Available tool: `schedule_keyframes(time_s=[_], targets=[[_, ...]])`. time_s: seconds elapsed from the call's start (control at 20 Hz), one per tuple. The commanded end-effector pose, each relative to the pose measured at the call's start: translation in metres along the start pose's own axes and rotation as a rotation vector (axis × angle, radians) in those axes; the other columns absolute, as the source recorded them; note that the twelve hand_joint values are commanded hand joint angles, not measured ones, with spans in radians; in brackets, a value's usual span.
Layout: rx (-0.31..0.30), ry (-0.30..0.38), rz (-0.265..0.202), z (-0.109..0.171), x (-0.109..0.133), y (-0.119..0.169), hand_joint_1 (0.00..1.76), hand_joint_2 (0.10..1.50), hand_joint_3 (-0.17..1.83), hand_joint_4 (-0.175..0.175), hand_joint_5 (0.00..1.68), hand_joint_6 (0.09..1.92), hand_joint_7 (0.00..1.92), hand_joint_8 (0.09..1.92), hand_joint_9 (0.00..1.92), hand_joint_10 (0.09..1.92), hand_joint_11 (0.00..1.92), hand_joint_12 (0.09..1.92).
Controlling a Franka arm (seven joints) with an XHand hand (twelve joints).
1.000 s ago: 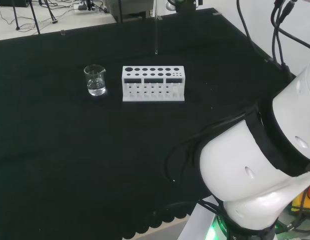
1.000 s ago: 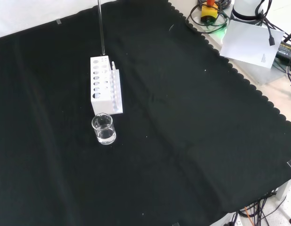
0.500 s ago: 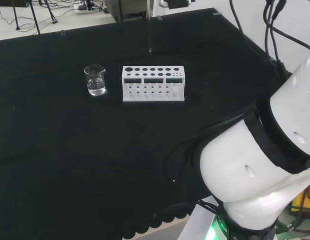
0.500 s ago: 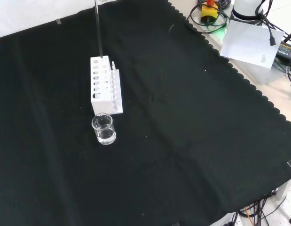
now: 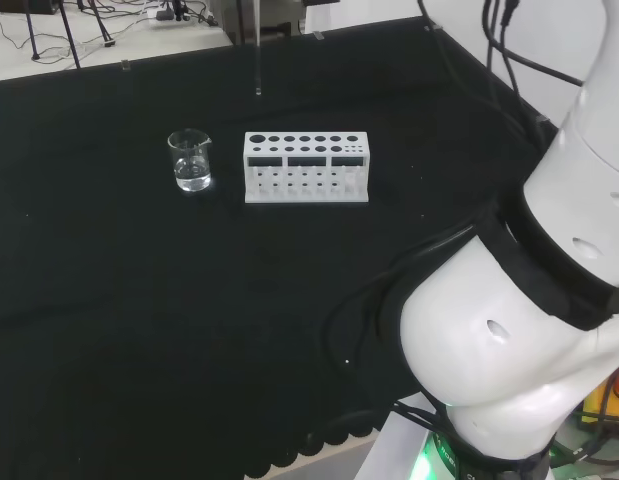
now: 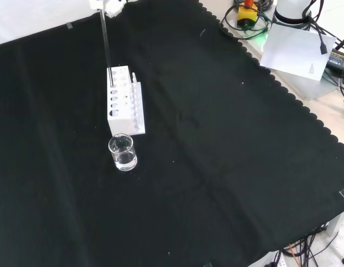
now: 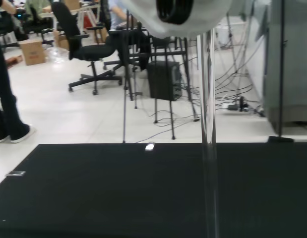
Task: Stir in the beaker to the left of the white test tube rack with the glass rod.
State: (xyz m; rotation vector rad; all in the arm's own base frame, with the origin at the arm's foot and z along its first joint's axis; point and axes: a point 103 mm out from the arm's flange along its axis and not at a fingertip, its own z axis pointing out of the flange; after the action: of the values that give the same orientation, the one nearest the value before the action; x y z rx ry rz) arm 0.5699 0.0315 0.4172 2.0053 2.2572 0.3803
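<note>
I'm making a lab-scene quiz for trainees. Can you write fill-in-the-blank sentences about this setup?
1. The beaker holds a little clear ____.
2. The glass rod hangs ____, its tip not yet in the beaker.
3. In the head view, the beaker stands to the ____ of the white test tube rack.
4. The bench is covered with a ____ cloth.

Missing words: liquid; upright; left; black

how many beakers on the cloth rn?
1. The beaker stands just left of the rack in the head view, in front of it in the front view, with a little clear liquid in it. Clear glassware is hard to see, so another piece could go unnoticed.
</note>
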Motion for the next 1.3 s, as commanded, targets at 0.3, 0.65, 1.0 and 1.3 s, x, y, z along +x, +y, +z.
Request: schedule_keyframes(time_s=[0.3,0.65,1.0,1.3], targets=[[0.056,0.093,-0.156,0.052,0.052,0.038,1.30,1.04,0.00,-0.175,1.12,0.46,1.21,0.93,1.67,0.69,1.32,0.65],[0.090,0.089,-0.198,0.079,0.073,0.051,1.30,1.04,0.00,-0.175,1.12,0.47,1.21,0.93,1.66,0.69,1.32,0.65],[0.097,0.123,-0.234,0.093,0.082,0.054,1.30,1.04,0.00,-0.175,1.12,0.47,1.20,0.93,1.66,0.70,1.32,0.65],[0.109,0.139,-0.250,0.103,0.087,0.061,1.30,1.04,0.00,-0.175,1.12,0.47,1.20,0.93,1.66,0.70,1.32,0.65]])
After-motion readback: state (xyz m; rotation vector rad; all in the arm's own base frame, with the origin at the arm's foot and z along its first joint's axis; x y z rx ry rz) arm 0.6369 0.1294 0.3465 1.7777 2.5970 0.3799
